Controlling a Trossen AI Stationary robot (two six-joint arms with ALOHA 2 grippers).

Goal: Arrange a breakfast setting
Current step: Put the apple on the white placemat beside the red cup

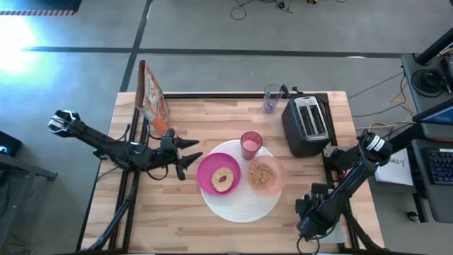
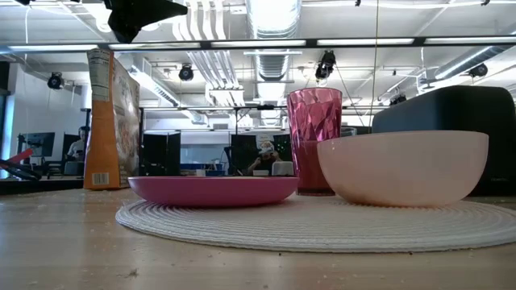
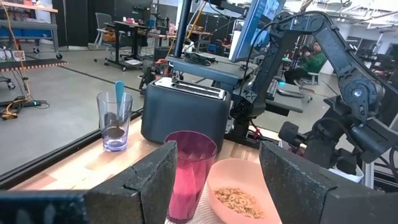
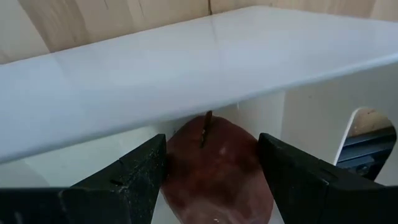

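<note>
A large white round disc (image 1: 241,205) lies mid-table. On it rest a small magenta plate (image 1: 209,170) with a bagel (image 1: 224,178), a translucent peach bowl (image 1: 277,170) with cereal (image 1: 262,176), and a pink tumbler (image 1: 251,144). My left gripper (image 1: 190,157) is open and empty just left of the plate, pointing at the tumbler (image 3: 186,168) and bowl (image 3: 239,196). My right gripper (image 1: 306,211) is low at the table's near right. In its wrist view it is open (image 4: 211,177), with its fingers on either side of a small red fruit (image 4: 214,168) with a stem, under the rim of a white tray (image 4: 186,74).
A black toaster (image 1: 308,124) stands at the far right, and a clear glass (image 1: 272,98) with a blue spoon stands beside it at the far edge. A cereal box (image 1: 151,95) stands at the far left. Bare wood shows at the near left.
</note>
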